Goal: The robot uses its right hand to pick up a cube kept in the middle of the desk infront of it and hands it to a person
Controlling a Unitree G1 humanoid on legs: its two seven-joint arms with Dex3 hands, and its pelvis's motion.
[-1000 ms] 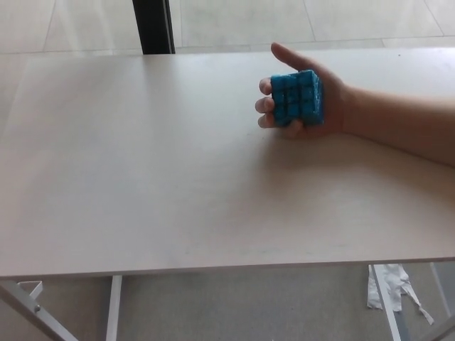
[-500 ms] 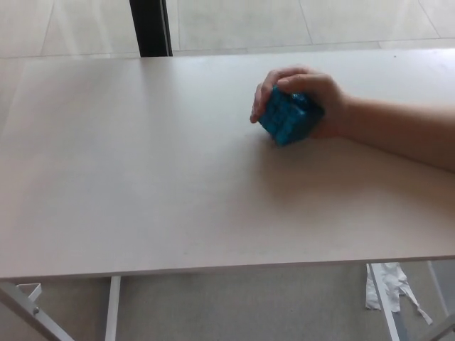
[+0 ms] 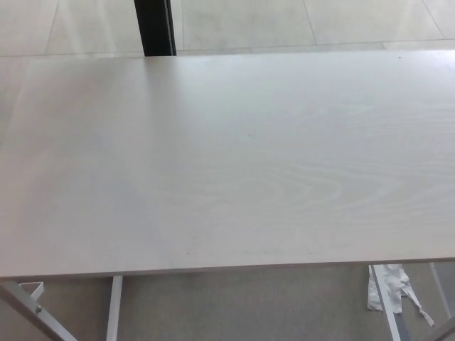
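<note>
The pale wooden desk [image 3: 227,156] fills the head view and nothing lies on its top. No cube shows anywhere in the picture. Neither of my hands shows, and no person's hand is in the picture.
A black post [image 3: 153,27] stands behind the desk's far edge on a tiled floor. Below the front edge are white desk legs [image 3: 112,307] at the left and a crumpled white scrap [image 3: 389,285] on the grey floor at the right.
A person's hand holding the blue cube was over the desk's right half. Hand and cube have both left the picture.
</note>
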